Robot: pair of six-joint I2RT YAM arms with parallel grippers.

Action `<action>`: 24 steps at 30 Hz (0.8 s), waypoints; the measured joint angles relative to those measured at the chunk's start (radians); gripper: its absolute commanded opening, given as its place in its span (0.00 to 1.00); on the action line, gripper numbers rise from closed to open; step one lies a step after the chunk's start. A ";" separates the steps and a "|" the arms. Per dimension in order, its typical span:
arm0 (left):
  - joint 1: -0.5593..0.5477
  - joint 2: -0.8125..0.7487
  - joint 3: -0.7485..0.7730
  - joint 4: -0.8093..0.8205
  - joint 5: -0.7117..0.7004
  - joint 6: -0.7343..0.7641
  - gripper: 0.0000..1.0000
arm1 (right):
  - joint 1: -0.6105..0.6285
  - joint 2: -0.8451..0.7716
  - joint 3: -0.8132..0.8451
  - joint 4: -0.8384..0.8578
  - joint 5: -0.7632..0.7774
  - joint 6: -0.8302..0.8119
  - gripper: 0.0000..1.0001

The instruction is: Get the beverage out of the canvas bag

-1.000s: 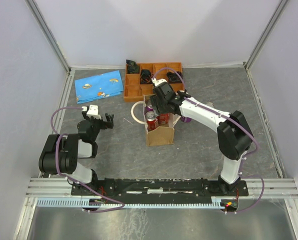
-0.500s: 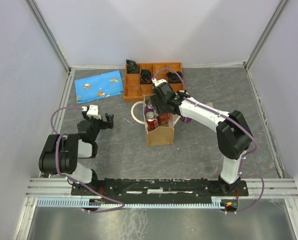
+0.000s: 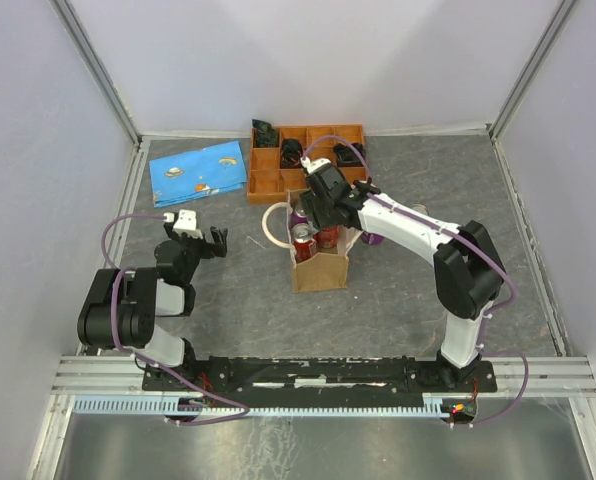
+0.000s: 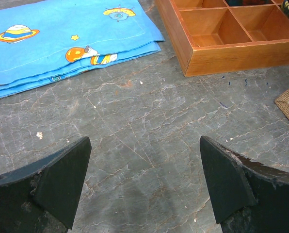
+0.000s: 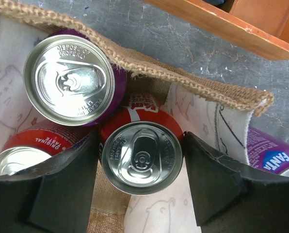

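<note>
Tan-brown canvas bag (image 3: pixel 323 270) upright mid-table, packed tight: purple-sided aluminium can (image 5: pixel 69 80) and second red can (image 5: pixel 16 162) just beside the red soda can (image 5: pixel 139 158). Little room inside the burlap rim. Clamped on that red can's sides, right gripper (image 5: pixel 139 141); left gripper (image 4: pixel 144 160) spread wide, holding nothing, near blue planet-print cloth (image 4: pixel 62 43).

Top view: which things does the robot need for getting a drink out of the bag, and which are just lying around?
For the job: canvas bag, red can gripped by the right end effector, purple can and second red can also in the bag.

Just lying about: orange tray, blue cloth, Fanta can outside the bag, idle left end effector.
</note>
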 measured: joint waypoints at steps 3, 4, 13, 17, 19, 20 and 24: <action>0.000 0.000 0.000 0.000 0.000 0.000 0.99 | 0.000 -0.007 0.019 -0.024 0.000 -0.022 0.00; 0.000 0.000 0.000 0.000 0.000 0.000 0.99 | 0.000 -0.013 0.027 -0.033 0.000 -0.029 0.00; 0.000 0.000 0.000 0.000 0.000 0.000 0.99 | 0.000 -0.143 0.077 -0.061 -0.002 -0.074 0.00; 0.000 0.000 0.000 0.000 0.000 0.000 0.99 | 0.000 -0.211 0.082 -0.063 -0.014 -0.083 0.00; 0.000 0.000 0.000 0.000 0.000 0.000 0.99 | 0.001 -0.245 0.082 -0.068 -0.019 -0.089 0.00; 0.000 0.000 0.000 0.000 0.000 0.000 0.99 | 0.002 -0.264 0.082 -0.071 -0.020 -0.093 0.00; 0.000 0.000 0.000 0.000 0.000 0.000 0.99 | 0.005 -0.369 0.082 -0.092 -0.013 -0.114 0.00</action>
